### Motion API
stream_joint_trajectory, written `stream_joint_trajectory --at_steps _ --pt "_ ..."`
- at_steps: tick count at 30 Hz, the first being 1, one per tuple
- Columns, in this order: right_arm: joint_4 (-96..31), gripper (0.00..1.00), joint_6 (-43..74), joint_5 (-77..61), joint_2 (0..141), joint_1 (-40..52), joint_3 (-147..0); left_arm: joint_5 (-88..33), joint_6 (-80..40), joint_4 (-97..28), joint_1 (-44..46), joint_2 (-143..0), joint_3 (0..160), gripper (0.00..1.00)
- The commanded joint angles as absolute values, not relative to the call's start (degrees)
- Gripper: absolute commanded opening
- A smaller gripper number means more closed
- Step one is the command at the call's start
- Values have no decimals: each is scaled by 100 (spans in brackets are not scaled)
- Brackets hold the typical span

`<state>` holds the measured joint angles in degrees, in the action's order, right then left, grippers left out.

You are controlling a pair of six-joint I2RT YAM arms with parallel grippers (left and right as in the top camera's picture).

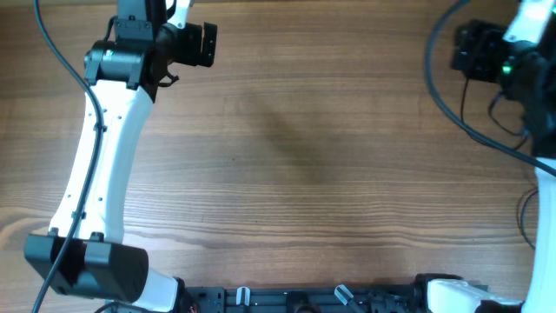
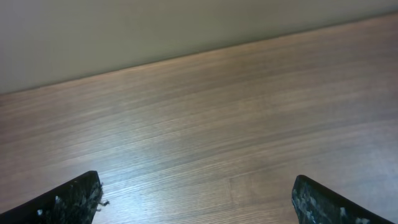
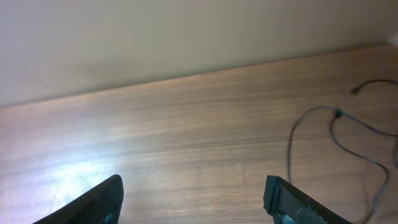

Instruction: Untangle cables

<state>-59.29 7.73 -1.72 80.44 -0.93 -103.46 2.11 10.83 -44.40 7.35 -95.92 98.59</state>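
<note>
Left end effector [image 2: 196, 202] and right end effector [image 3: 193, 200] gape wide, empty; likely approach stage: the right must reach the cables [image 3: 336, 114] nearby.

Thin dark cables [image 3: 336, 112] lying loose at the right of the table [image 3: 186, 137]

Seen from the right wrist and overhead; one strand rises in a narrow arch, bends at a small thickening, then wanders down towards the lower right edge; another runs off the right edge, its tip [image 3: 354, 92] lying free on the wood; all flat and slack; plug details too small to tell.
</note>
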Motion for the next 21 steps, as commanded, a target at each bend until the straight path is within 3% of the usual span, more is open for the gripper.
stream_joint_trajectory --at_steps 1,21 --pt "-5902 76 613 132 8514 290 -10442 458 784 -4469 722 -9297 9848 100" --pt "-5269 80 644 211 9863 674 -10442 539 217 -4390 722 -9262 9848 100"
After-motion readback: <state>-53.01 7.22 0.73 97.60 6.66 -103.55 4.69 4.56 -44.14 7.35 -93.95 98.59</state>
